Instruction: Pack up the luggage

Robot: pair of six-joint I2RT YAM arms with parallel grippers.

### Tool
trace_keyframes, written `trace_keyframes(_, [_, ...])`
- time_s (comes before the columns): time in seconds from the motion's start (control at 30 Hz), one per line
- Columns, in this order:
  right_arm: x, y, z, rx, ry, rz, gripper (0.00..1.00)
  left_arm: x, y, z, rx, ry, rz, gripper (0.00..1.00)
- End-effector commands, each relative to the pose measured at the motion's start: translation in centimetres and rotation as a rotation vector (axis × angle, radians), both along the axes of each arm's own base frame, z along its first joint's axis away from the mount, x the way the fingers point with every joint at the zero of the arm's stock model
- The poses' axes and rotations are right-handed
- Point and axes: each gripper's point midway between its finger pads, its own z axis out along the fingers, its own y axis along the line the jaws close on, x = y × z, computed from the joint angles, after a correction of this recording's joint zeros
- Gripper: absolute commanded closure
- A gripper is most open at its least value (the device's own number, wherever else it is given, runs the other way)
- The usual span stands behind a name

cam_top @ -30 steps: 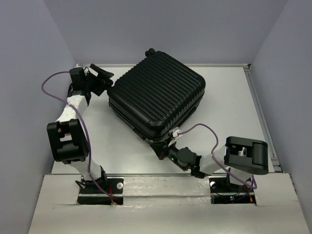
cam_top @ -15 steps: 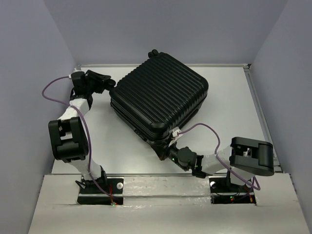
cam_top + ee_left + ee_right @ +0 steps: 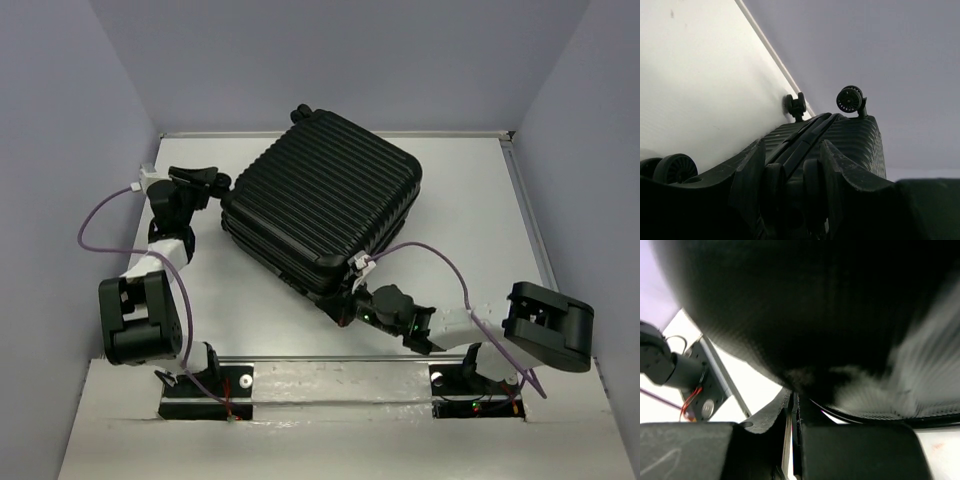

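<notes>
- The luggage (image 3: 320, 200) lies flat and closed on the table (image 3: 470, 200), set at a slant, with its ribbed shell up. Its contents are hidden.
- Since a second ago the luggage has turned slightly. The left gripper (image 3: 220, 183) stood wide and apart then; it has come nearer and narrowed. The right arm's elbow has swung right.
- The left gripper is half closed about the luggage's twin caster wheel at the left corner, one finger (image 3: 747, 182) on each side.
- The right gripper (image 3: 343, 309) is at the luggage's near corner, shut, with its tips against the shell.
</notes>
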Motion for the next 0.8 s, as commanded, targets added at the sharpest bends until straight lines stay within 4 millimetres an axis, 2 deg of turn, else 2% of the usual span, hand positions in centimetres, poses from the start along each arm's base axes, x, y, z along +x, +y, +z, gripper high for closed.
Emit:
trace_keyframes(0.0, [4.7, -1.9, 2.7, 0.023, -0.008, -0.066, 0.93, -5.9, -5.3, 4.6, 0.021, -0.184, -0.191, 0.94])
trace_keyframes(0.03, [5.1, -2.2, 3.1, 0.02, -0.01, -0.055, 0.93, -7.0, -5.3, 2.8, 0.027, -0.153, -0.182, 0.94])
trace_keyframes(0.07, [5.6, -2.7, 2.9, -0.002, 0.0, -0.063, 0.93, -7.9, -5.4, 2.6, 0.031, -0.155, -0.181, 0.94])
trace_keyframes(0.1, [6.3, -2.9, 4.4, 0.014, -0.023, -0.063, 0.93, -9.5, -5.6, 2.3, 0.042, -0.164, -0.179, 0.94])
trace_keyframes(0.13, [7.8, -4.0, 4.8, 0.01, -0.03, -0.096, 0.93, -10.4, -5.7, 1.4, 0.063, -0.14, -0.181, 0.94])
trace_keyframes(0.17, [8.4, -4.4, 4.7, -0.007, -0.023, -0.106, 0.93, -11.2, -5.8, 0.9, 0.073, -0.132, -0.181, 0.94])
trace_keyframes(0.2, [8.7, -4.5, 5.1, -0.006, -0.026, -0.097, 0.93, -12.6, -6.4, 2.0, 0.09, -0.178, -0.192, 0.94])
trace_keyframes(0.27, [9.7, -5.1, 5.9, -0.004, -0.04, -0.105, 0.93, -14.6, -6.6, -0.5, 0.101, -0.118, -0.192, 0.94])
trace_keyframes(0.3, [10.3, -5.8, 5.8, -0.01, -0.033, -0.124, 0.93, -15.8, -7.0, 0.6, 0.122, -0.167, -0.201, 0.94])
trace_keyframes(0.33, [10.5, -6.0, 5.8, -0.015, -0.039, -0.135, 0.93, -16.5, -6.9, -0.4, 0.126, -0.147, -0.192, 0.94])
trace_keyframes(0.37, [10.6, -6.3, 5.7, -0.025, -0.041, -0.146, 0.93, -17.5, -7.8, -0.4, 0.125, -0.156, -0.222, 0.94])
trace_keyframes(0.4, [10.6, -6.4, 5.5, -0.034, -0.037, -0.151, 0.93, -18.2, -8.0, -1.3, 0.122, -0.123, -0.226, 0.94])
trace_keyframes(0.47, [10.4, -6.1, 4.8, -0.03, -0.013, -0.141, 0.93, -19.9, -8.9, -1.2, 0.107, -0.146, -0.248, 0.94])
trace_keyframes(0.5, [10.3, -5.6, 4.0, -0.014, -0.008, -0.128, 0.93, -20.3, -9.3, -0.9, 0.093, -0.159, -0.26, 0.94])
trace_keyframes(0.53, [8.5, -3.7, 3.6, -0.004, -0.004, -0.067, 0.93, -20.8, -9.6, -0.4, 0.076, -0.179, -0.267, 0.94])
trace_keyframes(0.57, [7.8, -2.5, 3.3, -0.005, -0.01, -0.057, 0.93, -21.0, -9.8, 0.0, 0.072, -0.186, -0.271, 0.94])
trace_keyframes(0.6, [7.7, -0.5, 2.5, -0.042, -0.011, -0.051, 0.93, -21.4, -10.6, 0.0, 0.063, -0.185, -0.302, 0.94])
trace_keyframes(0.63, [5.4, 2.0, 2.1, -0.081, -0.04, -0.005, 0.93, -21.5, -10.9, 0.7, 0.057, -0.196, -0.312, 0.94])
trace_keyframes(0.7, [3.5, 5.1, 1.9, -0.103, -0.06, 0.06, 0.93, -21.9, -12.0, 1.3, 0.049, -0.203, -0.354, 0.94])
trace_keyframes(0.73, [1.7, 7.3, 2.0, -0.099, -0.071, 0.123, 0.93, -22.1, -12.2, 2.2, 0.054, -0.221, -0.367, 0.94])
trace_keyframes(0.77, [1.0, 8.3, 2.3, -0.084, -0.072, 0.157, 0.93, -22.3, -12.7, 2.8, 0.055, -0.228, -0.383, 0.94])
